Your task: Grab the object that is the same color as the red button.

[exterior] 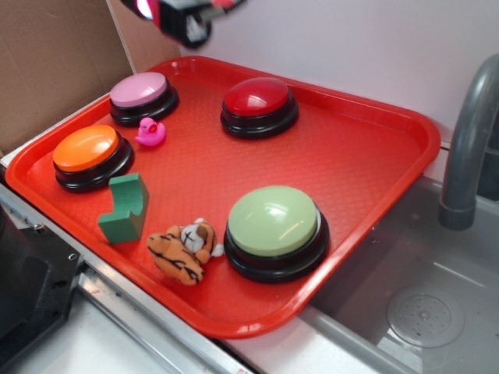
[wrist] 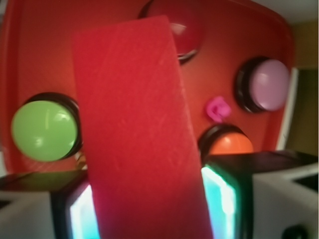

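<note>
The gripper [wrist: 149,209] pinches the red block [wrist: 137,129] between its two fingers [wrist: 227,199], whose inner faces glow pale cyan against the block's sides; in the wrist view the block fills the middle of the picture as a long matte red slab, faintly scratched, slightly tilted, its far end squared off; its wedge form cannot be made out from this angle. In the exterior view the gripper [exterior: 187,19] sits at the top edge, well above the tray and mostly cut off, with only a sliver of red at its tip.

Below lies the red tray [exterior: 366,148], textured, with a raised rim; it rests on a grey counter beside a sunken sink basin [exterior: 425,312] with a round drain; a grey faucet pipe [exterior: 468,148] curves up at the right; a white wall stands behind, brown cardboard [exterior: 54,62] to the left.

On the tray the red button [exterior: 259,103], a glossy dark-red dome on a black base, sits at the back; the pink button [exterior: 142,95] is to its left, a small pink duck [exterior: 150,132] just in front of it; the orange button [exterior: 90,154] is nearer; the green block [exterior: 125,206] stands near the front rim; a plush tiger [exterior: 183,249] lies touching the green button [exterior: 274,230].
</note>
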Robot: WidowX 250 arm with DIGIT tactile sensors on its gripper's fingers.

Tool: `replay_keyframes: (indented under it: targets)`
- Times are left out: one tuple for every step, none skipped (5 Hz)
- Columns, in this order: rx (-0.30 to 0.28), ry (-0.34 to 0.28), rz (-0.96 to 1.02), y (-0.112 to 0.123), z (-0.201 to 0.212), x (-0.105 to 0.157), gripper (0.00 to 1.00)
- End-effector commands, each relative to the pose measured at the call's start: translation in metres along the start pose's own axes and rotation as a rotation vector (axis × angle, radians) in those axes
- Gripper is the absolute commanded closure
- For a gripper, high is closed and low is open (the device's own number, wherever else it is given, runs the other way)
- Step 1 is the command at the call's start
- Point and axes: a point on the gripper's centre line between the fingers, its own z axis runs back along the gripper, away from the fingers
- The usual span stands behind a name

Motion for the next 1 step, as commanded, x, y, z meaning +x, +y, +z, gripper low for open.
replay_keyframes:
  targets:
    - [0.01,-0.081,0.104,-0.0083,0.0264,-0.0231,0.94]
